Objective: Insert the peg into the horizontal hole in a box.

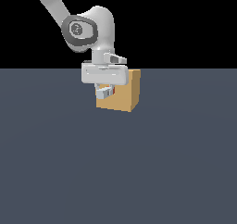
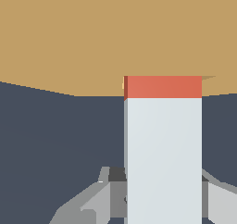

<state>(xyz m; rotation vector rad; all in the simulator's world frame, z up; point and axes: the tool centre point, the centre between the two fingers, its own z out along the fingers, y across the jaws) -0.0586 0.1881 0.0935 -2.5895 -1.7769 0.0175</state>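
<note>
The tan box stands on the dark floor, and its face fills the upper part of the wrist view. My gripper is shut on the peg and holds it level, right in front of the box face. In the wrist view the peg shows as a long pale grey-white bar. Only a short band of its orange-red end shows where it meets the box. The hole is covered by the peg's end. Grey fingers flank the peg.
The dark grey floor spreads around the box. The arm's white wrist and hand hang over the box's upper corner on the exterior view's left.
</note>
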